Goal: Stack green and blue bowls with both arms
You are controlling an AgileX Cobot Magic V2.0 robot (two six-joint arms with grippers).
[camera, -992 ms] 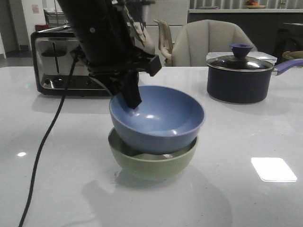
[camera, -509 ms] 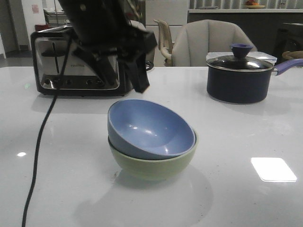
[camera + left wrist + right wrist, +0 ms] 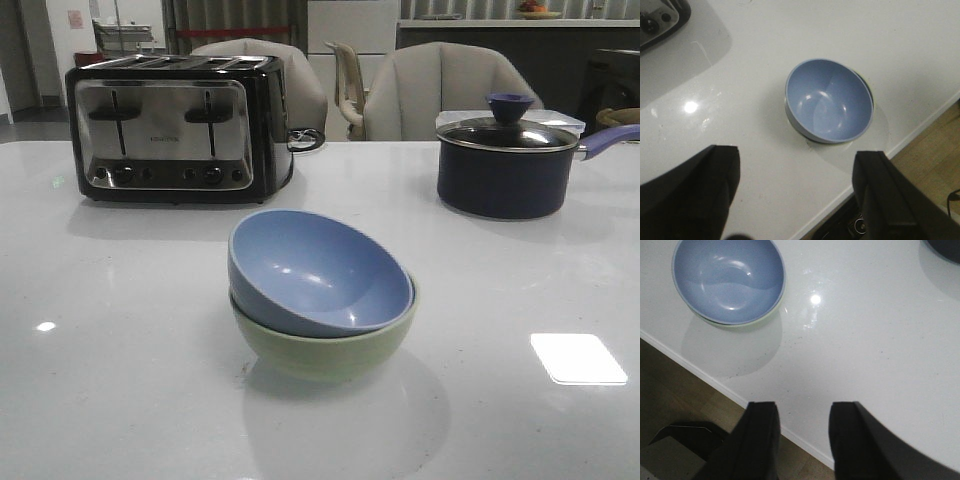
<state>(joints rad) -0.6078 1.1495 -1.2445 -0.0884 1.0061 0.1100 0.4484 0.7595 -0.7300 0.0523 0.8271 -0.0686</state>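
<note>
The dusty blue matte round bowl (image 3: 318, 271) sits tilted inside the pale sage green matte round bowl (image 3: 325, 347), its rim higher on the left. The green one stands upright on the white surface (image 3: 120, 380).

The front camera sits low at the near table (image 3: 120, 400) edge, looking level across it, the stacked bowls close at frame centre, blue bowl (image 3: 315, 270) in green bowl (image 3: 330, 350), toaster (image 3: 175, 125) upper left, saucepan (image 3: 505, 165) upper right. The left wrist camera looks steeply down from high up, the blue bowl (image 3: 829, 100) at centre. The right wrist camera also looks down, the blue bowl (image 3: 729, 279) upper left, table edge and floor (image 3: 685, 405) lower left. All three share the bowls and tabletop.
</note>
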